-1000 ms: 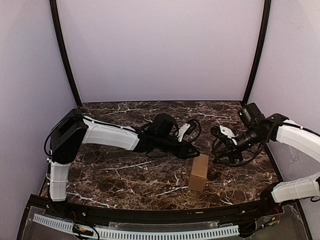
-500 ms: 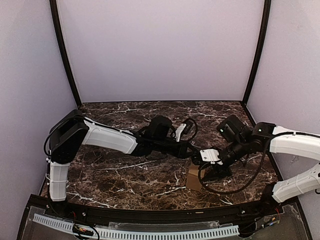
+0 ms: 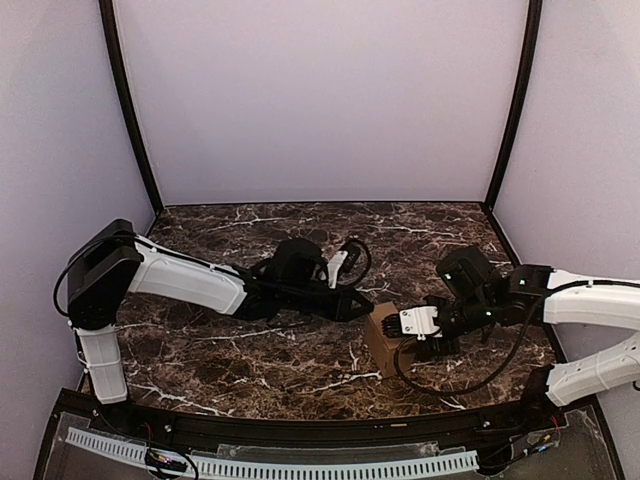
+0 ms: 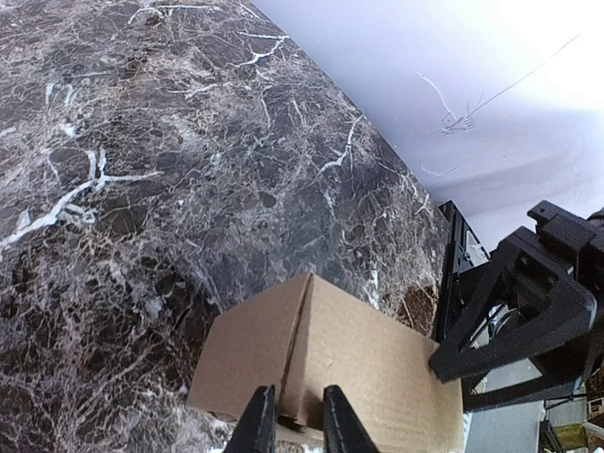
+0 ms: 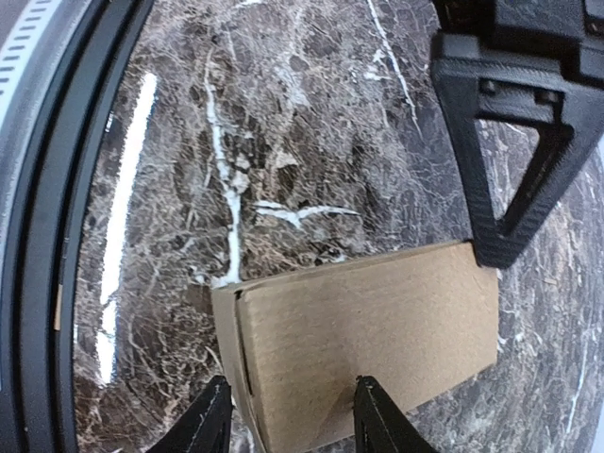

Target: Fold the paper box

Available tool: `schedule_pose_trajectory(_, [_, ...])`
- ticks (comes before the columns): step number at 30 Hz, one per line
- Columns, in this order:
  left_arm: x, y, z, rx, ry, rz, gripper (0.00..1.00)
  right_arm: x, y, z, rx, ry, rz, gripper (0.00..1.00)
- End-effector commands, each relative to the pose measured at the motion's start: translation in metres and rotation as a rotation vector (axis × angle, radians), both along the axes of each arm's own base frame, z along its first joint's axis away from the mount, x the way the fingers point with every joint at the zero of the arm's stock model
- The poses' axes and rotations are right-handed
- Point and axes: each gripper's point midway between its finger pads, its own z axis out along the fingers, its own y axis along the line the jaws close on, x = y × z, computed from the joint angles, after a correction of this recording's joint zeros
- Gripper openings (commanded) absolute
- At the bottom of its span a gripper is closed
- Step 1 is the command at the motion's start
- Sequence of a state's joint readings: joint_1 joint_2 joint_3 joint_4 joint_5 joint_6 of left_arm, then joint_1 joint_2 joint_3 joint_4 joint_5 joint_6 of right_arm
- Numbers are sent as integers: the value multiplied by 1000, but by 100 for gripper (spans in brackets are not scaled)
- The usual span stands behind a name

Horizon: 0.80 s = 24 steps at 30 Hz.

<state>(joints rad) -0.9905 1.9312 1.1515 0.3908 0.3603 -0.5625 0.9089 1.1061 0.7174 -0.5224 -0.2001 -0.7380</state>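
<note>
Jaws of both outstretched arms meet low at the paper box (image 3: 375,345).

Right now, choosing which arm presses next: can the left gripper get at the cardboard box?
Likely yes. The left gripper points straight at the cardboard box, close to its near face with nothing between. The right gripper is at the box's opposite end, so it shouldn't block.
</note>
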Motion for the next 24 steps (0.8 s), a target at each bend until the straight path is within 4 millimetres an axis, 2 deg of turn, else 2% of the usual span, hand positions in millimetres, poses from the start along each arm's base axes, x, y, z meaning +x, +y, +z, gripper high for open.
schedule_pose_trajectory(1, [-19,21,-18,92,60,7,18,28,-12,-6,-54,-160,-76,42])
schedule_pose_trajectory(4, [-17,28,-14,115,43,30,18,26,-11,1,-43,-164,-55,40])
schedule_pose_trajectory(7, [-13,35,3,125,-9,46,20,8,-4,22,8,-113,26,41])
schedule_pose_trajectory(9, [-11,36,9,127,-27,52,22,-1,-1,28,14,-70,63,42])
schedule_pose_trajectory(12, [-13,31,7,127,-15,31,22,-15,5,32,36,-18,121,41])
schedule_pose_trajectory(17, [-14,26,1,111,13,24,21,-25,13,28,35,11,172,38])
schedule_pose_trajectory(24, [-8,17,26,34,-14,37,22,-28,6,14,-5,-2,177,33])
